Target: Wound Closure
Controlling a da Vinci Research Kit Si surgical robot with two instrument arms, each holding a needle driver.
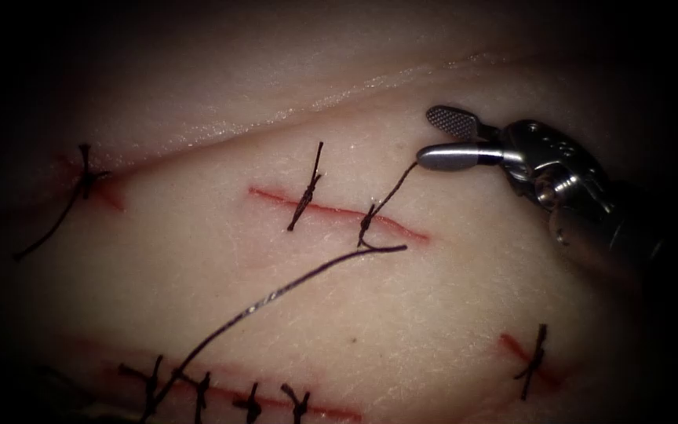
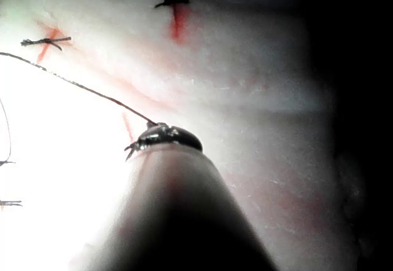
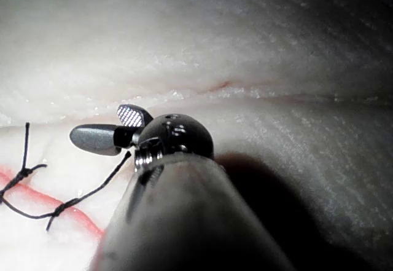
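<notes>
Scanning from the left: pale pork-belly tissue (image 1: 198, 259) carries a short red cut with one dark knotted stitch (image 1: 84, 179) at far left, trailing a loose tail. Along the lower edge, a long red cut with a row of dark knotted stitches (image 1: 202, 389). Centre: main red cut (image 1: 339, 212), one finished dark stitch (image 1: 306, 196) across it; just right of that, a second dark knot (image 1: 366, 228) on the cut. From this knot, long dark braided thread (image 1: 276, 297) runs down-left over the tissue; a shorter strand rises up-right to the right arm's silver needle driver (image 1: 442, 138). Its jaws stand apart, gripping nothing; the strand's end lies just beside the lower jaw. Whether it touches, cannot tell. Lower right: another short red cut with single dark stitch (image 1: 535, 360). Left arm's tool tip (image 2: 166, 137): thread meets it; jaw state cannot tell. Needle: location cannot tell
</notes>
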